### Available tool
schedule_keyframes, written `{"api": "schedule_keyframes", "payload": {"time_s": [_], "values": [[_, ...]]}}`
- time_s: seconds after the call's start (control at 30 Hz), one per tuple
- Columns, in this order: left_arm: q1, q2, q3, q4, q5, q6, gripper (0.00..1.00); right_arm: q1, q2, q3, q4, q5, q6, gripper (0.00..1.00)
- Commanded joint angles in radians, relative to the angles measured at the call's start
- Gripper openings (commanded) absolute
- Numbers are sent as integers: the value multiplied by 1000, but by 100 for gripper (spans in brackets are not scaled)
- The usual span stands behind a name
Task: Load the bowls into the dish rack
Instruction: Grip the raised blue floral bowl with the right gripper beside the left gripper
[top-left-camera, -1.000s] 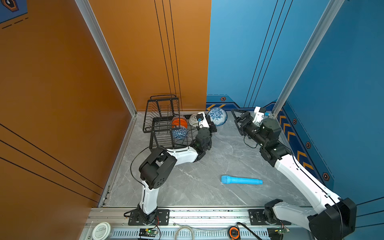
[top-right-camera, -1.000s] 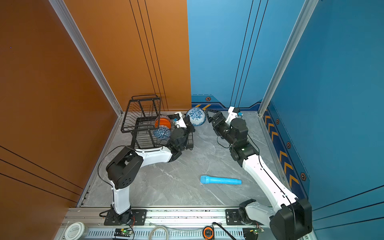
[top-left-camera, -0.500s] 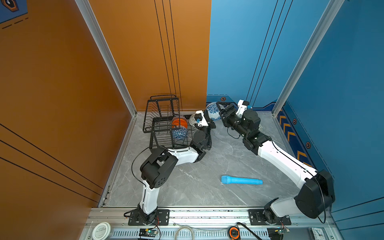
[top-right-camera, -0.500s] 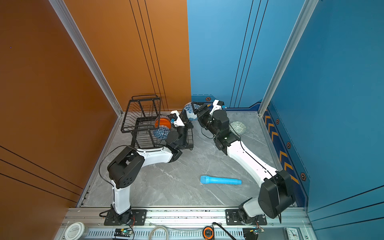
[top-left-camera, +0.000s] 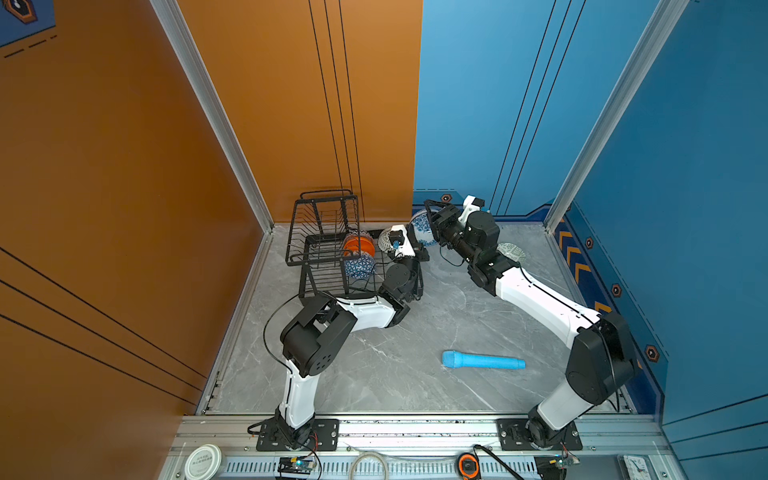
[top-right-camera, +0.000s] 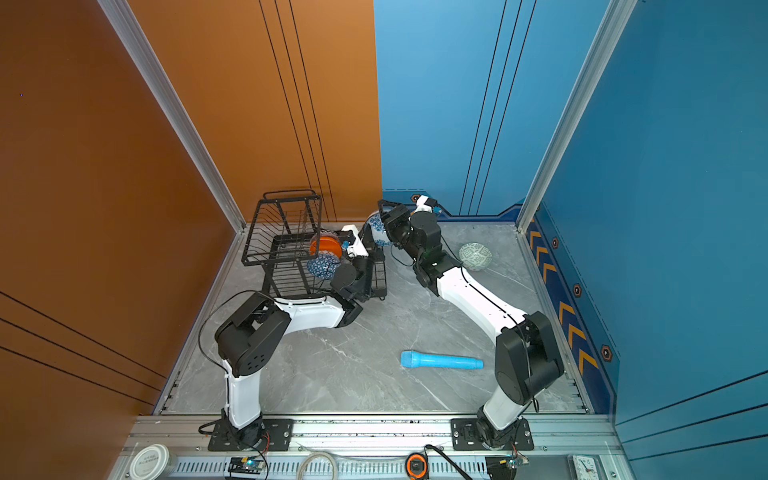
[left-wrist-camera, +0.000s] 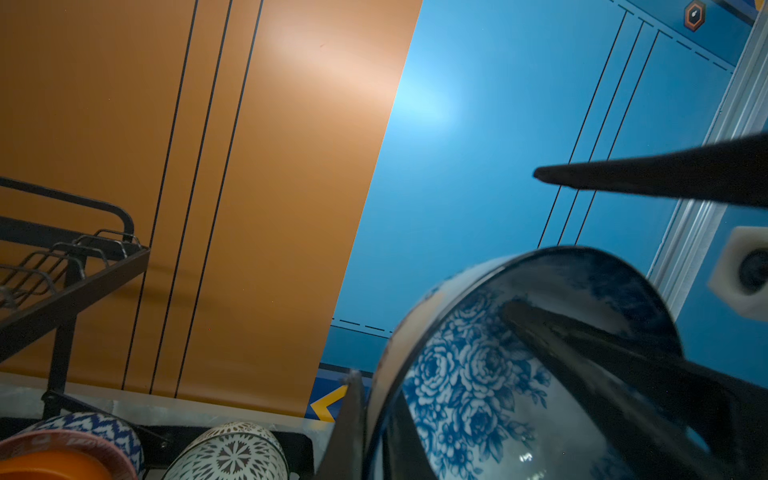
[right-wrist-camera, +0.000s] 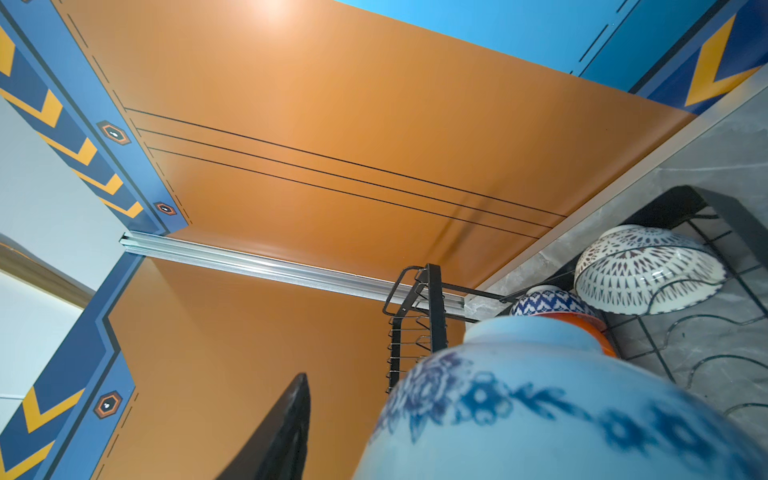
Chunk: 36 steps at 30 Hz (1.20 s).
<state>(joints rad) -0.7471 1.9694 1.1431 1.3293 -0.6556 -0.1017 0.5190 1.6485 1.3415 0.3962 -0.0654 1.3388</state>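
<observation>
**White-blue floral bowl (top-left-camera: 422, 228) caught between two grippers beside the dish rack (right-wrist-camera: 435, 311)**

Held on edge near the back wall, the bowl sits just beside the end of the rack nearest the right arm. The left gripper (left-wrist-camera: 374, 399) is clamped tight on its rim, one finger outside and one within. The right gripper (left-wrist-camera: 521, 241) stands astride the opposite wall. One finger reaches into the hollow and its mate is clear above the rim, so the jaws are partly apart and grip nothing. In the right wrist view the bowl's foot points on toward the rack. There a plain orange bowl (top-left-camera: 359, 245), a blue triangle bowl (top-left-camera: 359, 264) and a white dark-dotted bowl (right-wrist-camera: 648, 270) already rest. Free wavy dividers lie just beyond the foot. The left arm looks the nearer of the two to the rack, but the short carry probably belongs to the right one. A pale green bowl (top-right-camera: 475, 255) lies on the table beside the right arm, well apart from the rack.
</observation>
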Motion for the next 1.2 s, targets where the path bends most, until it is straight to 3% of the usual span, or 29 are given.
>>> {"api": "schedule_keyframes", "payload": {"time_s": [0.0, 0.13, 0.43, 0.57, 0.87, 1.03, 1.17], "values": [[18, -39, -18, 80, -11, -16, 0, 1, 14, 42, 15, 63, -1, 44], [27, -51, -36, 80, -12, -26, 0, 13, 18, 36, -9, 99, -7, 34], [39, -77, -52, 80, -8, -18, 0, 25, 29, 31, -33, 134, -13, 28], [44, -87, -49, 80, -3, 3, 0, 31, 37, 33, -34, 131, -12, 15], [69, -103, -23, 81, 25, 40, 0, 42, 15, 32, -55, 137, -27, 9], [81, -103, -2, 80, 32, 52, 0, 47, 4, 27, -60, 131, -34, 0], [86, -104, 13, 80, 33, 69, 0, 50, -9, 15, -63, 131, -42, 0]]}}
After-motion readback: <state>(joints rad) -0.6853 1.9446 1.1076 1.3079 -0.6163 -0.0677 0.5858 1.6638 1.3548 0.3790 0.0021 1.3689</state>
